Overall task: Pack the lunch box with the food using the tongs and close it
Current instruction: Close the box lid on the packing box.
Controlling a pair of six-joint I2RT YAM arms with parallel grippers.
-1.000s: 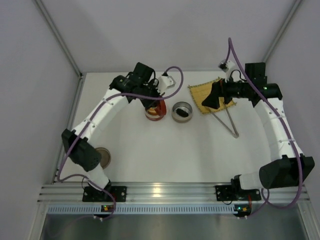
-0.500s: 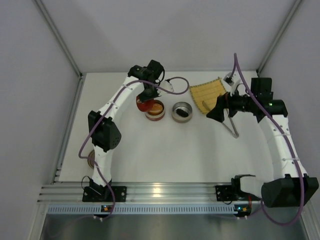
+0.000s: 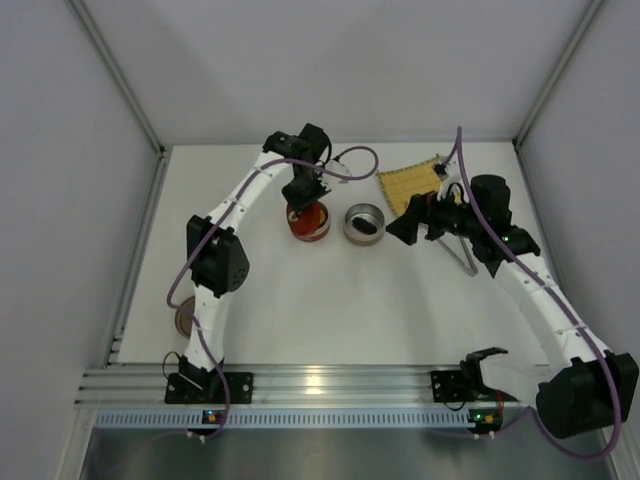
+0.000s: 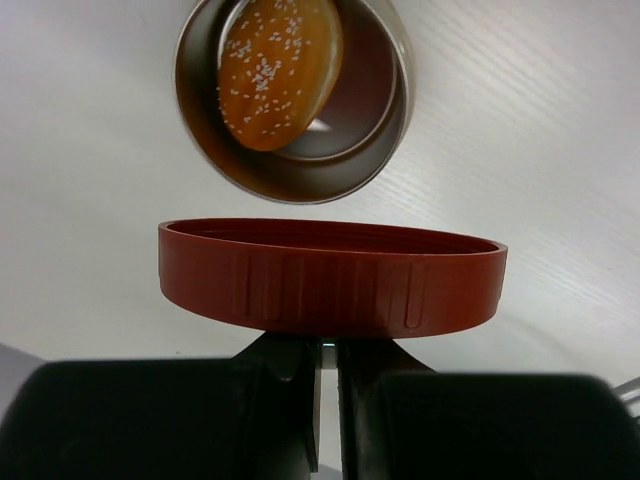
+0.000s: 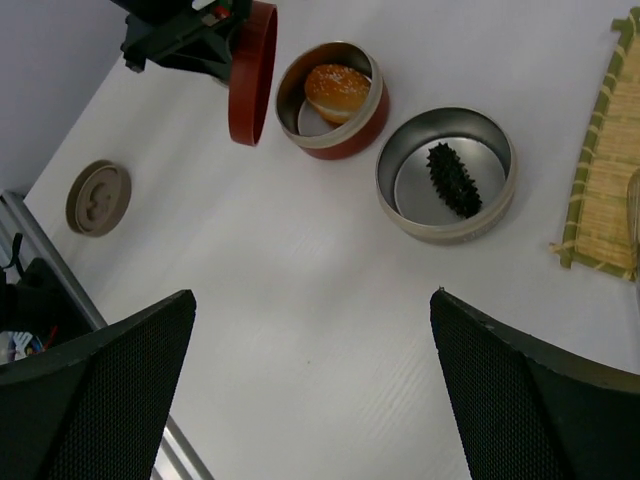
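Note:
My left gripper (image 4: 328, 360) is shut on the handle of the red lid (image 4: 330, 275), which it holds on edge just beside the open red lunch box tin (image 5: 340, 140). The orange sesame bun (image 5: 338, 88) lies inside that tin. To its right a silver tin (image 5: 400, 205) holds the dark oblong piece of food (image 5: 455, 180). My right gripper (image 5: 312, 295) hangs open and empty above the table to the right of the silver tin. The tongs (image 3: 462, 255) lie on the table beside the mat, partly under my right arm.
A yellow woven mat (image 5: 605, 170) lies to the right of the silver tin. A round brown lid (image 5: 98, 197) rests on the table near the left arm's base. The enclosure walls stand close at the left, right and back.
The left gripper has lowered the red lid towards the red tin. My right arm has swung left, away from the mat and tongs, towards the silver tin.

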